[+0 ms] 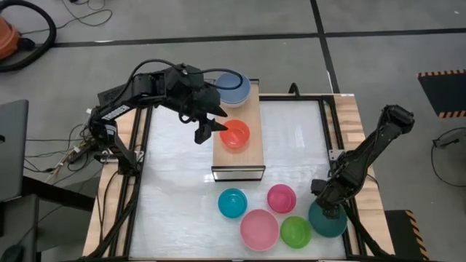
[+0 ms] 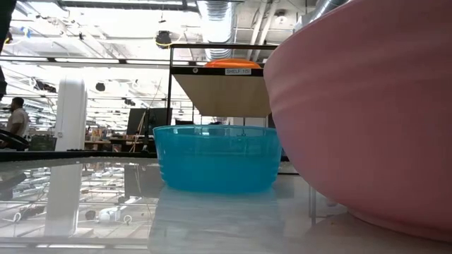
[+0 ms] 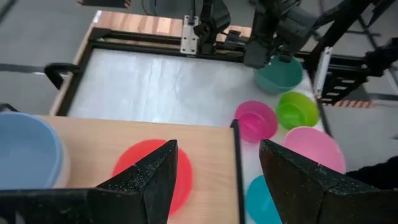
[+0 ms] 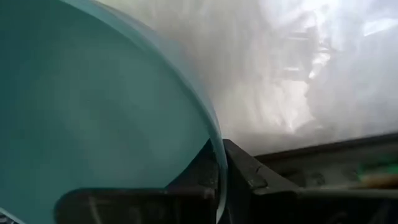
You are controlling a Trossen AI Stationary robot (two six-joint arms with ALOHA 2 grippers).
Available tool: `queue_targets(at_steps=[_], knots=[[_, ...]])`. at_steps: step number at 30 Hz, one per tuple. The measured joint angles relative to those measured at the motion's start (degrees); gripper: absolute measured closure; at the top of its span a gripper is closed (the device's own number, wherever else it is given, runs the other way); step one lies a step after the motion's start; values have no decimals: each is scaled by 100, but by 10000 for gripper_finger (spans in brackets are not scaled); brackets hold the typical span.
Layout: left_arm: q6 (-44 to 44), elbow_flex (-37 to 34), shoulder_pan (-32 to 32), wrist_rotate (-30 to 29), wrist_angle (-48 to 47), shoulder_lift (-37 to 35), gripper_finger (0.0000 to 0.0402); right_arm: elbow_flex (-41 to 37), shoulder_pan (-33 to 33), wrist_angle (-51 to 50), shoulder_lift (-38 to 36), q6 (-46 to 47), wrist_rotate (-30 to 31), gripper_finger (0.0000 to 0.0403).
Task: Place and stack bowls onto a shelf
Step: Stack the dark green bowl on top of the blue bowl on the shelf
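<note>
You are viewing the task partway done: the shelf [image 1: 247, 156] is carrying the red bowl [image 1: 235, 135] and a grey-blue bowl [image 1: 233, 86] at its far end. Cyan [image 1: 232, 203], magenta [image 1: 281, 198], pink [image 1: 260, 229] and green [image 1: 295, 231] bowls are waiting on the table [image 1: 175, 189]. The right hand [image 1: 329, 212] is clamping the teal bowl [image 1: 325, 223] rim; the left hand [image 1: 210, 125] is hovering spread and empty beside the red bowl.

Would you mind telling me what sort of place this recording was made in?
Probably a large industrial lab or workshop hall: the low view shows exposed ceiling ducting and an open floor behind the table, and the high view shows a bare concrete floor with loose cables.
</note>
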Motion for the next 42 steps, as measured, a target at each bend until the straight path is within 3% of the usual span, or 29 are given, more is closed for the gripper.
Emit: queue_targets(at_steps=[6, 10, 14, 19, 24, 28, 35, 38, 42], knots=[[142, 1, 0, -465, 2, 0, 190, 848, -59, -1286, -90, 97, 546, 377], [51, 0, 0, -823, 4, 0, 190, 1631, -290, -2282, -118, 286, 1259, 377], [31, 1, 0, -1143, 6, 0, 190, 2515, -646, -3172, -125, 659, 2684, 377], [-80, 2, 0, -1447, 64, 0, 190, 3431, -1359, -3145, -147, 748, 4869, 377], [-222, 2, 0, -1514, 352, 0, 190, 4052, -2426, -2937, 0, -44, 6836, 377], [-226, 2, 0, -1547, 863, 0, 190, 4254, -3440, -1969, 174, -1447, 8175, 377], [265, -120, 0, -2627, 1953, -9, 190, 4258, -4634, 1790, 543, -4841, 9927, 377], [627, -142, 2, -3166, 2315, -4, 190, 4258, -5027, 2989, 587, -5792, 9903, 377], [1490, -313, 0, -3410, 3121, 100, 192, 4254, -5445, 4128, 636, -6242, 8850, 377]])
